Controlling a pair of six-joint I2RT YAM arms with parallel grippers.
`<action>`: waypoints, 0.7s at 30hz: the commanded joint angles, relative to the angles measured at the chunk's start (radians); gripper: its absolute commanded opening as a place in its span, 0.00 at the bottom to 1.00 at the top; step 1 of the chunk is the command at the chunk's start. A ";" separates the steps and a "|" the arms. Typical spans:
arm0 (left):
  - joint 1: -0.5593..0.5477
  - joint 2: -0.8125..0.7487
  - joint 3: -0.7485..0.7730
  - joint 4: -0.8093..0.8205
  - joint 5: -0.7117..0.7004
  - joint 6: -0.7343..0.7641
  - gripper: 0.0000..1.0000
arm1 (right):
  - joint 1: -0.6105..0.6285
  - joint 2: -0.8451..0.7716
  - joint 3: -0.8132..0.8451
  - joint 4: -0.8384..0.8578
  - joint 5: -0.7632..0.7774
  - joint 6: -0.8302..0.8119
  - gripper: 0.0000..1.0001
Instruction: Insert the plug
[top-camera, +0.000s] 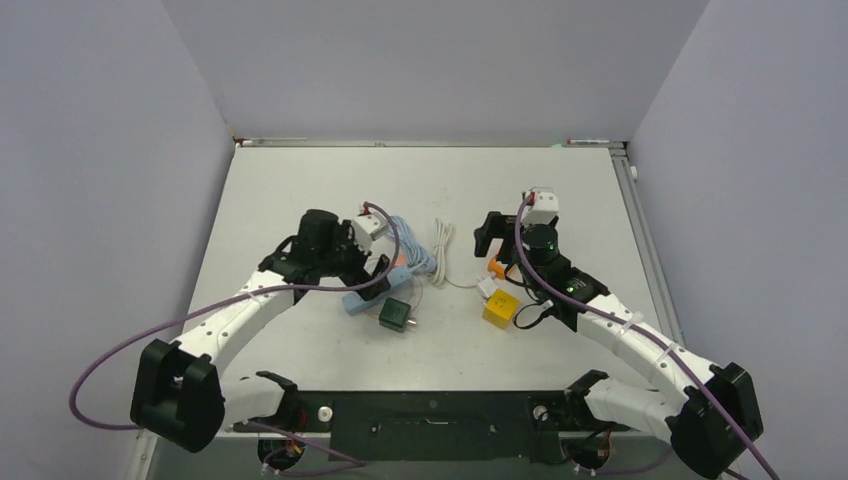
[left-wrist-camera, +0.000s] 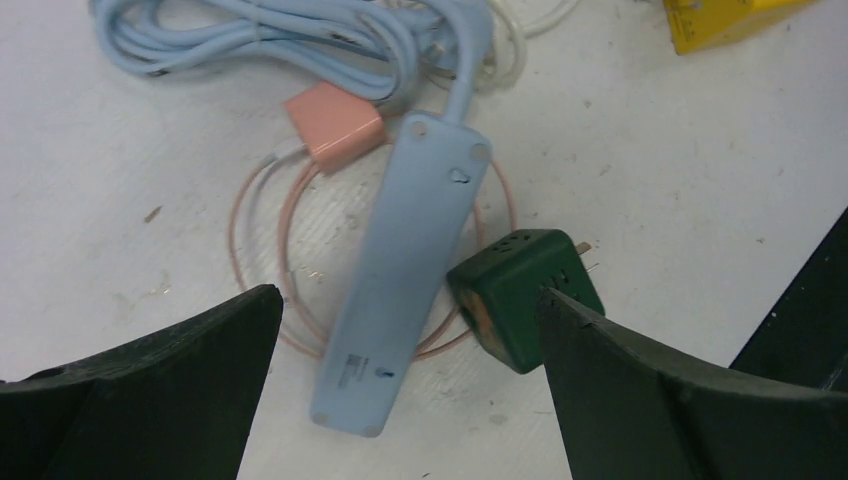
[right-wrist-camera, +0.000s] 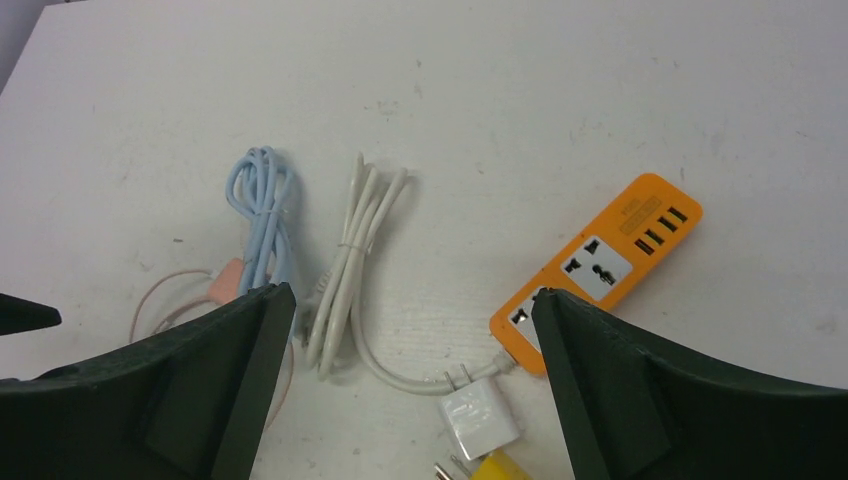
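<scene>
Top view: left fingers (top-camera: 379, 268) are spread over the blue power strip (top-camera: 362, 300), left of the middle of the table (top-camera: 300, 180). The green plug (top-camera: 397, 314) lies loose just beside the strip, toward the near edge. Right fingers (top-camera: 487, 233) are spread, gripping nothing, over the orange power strip (top-camera: 496, 267).
Left wrist: I see the plug's corner against the strip's side, prongs pointing away.
Right wrist: orange strip lies sockets up, with a white plug (right-wrist-camera: 478, 420) near its end.

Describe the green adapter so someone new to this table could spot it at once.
On the white table, find the long pale blue power strip under the left gripper. Against its side sits the adapter, a small cube, the only dark green thing, metal prongs sticking out; the yellow cube lies by the right arm.
</scene>
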 joint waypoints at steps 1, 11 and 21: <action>-0.139 0.084 0.099 -0.055 -0.128 0.003 0.96 | 0.008 -0.088 -0.031 -0.123 0.064 0.041 0.96; -0.221 0.275 0.230 -0.037 -0.234 0.082 0.96 | 0.022 -0.166 -0.058 -0.224 0.054 0.083 1.00; -0.268 0.383 0.280 -0.040 -0.159 0.120 0.97 | 0.024 -0.218 -0.092 -0.238 0.045 0.113 1.00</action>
